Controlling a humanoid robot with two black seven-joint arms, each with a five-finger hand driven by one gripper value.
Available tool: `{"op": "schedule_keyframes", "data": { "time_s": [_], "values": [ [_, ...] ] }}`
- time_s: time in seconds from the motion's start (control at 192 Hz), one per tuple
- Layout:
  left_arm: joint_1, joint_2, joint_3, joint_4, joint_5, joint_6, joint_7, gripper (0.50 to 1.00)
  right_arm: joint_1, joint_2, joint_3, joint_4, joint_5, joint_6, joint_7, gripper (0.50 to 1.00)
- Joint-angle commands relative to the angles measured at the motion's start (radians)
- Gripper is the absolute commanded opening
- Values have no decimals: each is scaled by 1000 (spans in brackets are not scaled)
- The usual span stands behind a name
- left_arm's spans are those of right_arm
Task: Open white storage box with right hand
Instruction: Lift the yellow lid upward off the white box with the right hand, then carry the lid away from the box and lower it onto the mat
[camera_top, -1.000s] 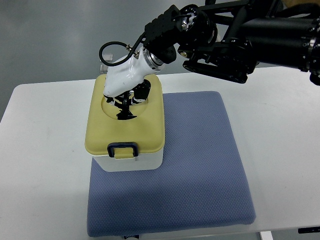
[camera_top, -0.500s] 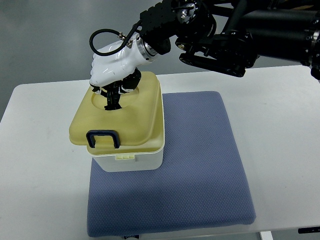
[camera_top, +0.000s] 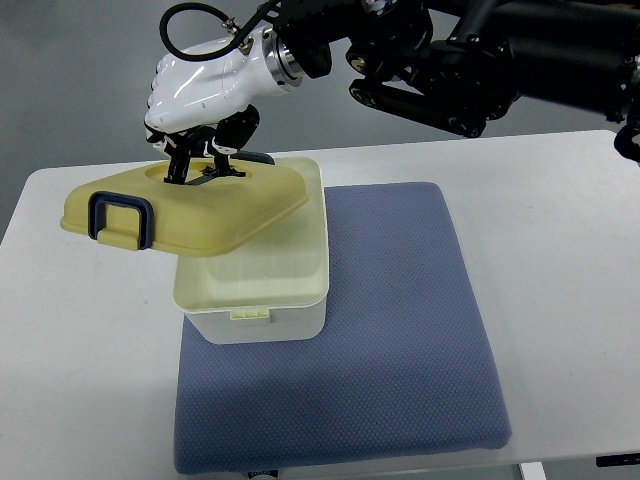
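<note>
The white storage box (camera_top: 262, 300) stands on the left part of a blue mat (camera_top: 400, 340), its top open. Its pale yellow lid (camera_top: 185, 210), with a dark blue latch (camera_top: 120, 218) at the near left end, is lifted off and held above and to the left of the box, roughly level. My right hand (camera_top: 195, 160), in a white shell, reaches in from the upper right and is shut on the lid's handle in the lid's top recess. The left hand is out of view.
The box and mat lie on a white table (camera_top: 560, 250). The black right arm (camera_top: 480, 50) spans the upper right. The table's left edge (camera_top: 15, 215) lies near the raised lid.
The right hand has lifted the lid off the box and carried it up and to the left. The box now stands open; the box itself has not moved.
</note>
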Motion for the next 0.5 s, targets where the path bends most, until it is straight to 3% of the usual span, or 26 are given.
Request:
{"op": "schedule_keyframes", "data": {
  "time_s": [0.0, 0.495],
  "values": [
    [0, 0, 0, 0, 0, 0, 0, 1000, -15, -4, 43, -29, 0, 2, 0, 500],
    [0, 0, 0, 0, 0, 0, 0, 1000, -49, -100, 110, -138, 155, 0, 0, 500]
  ]
}}
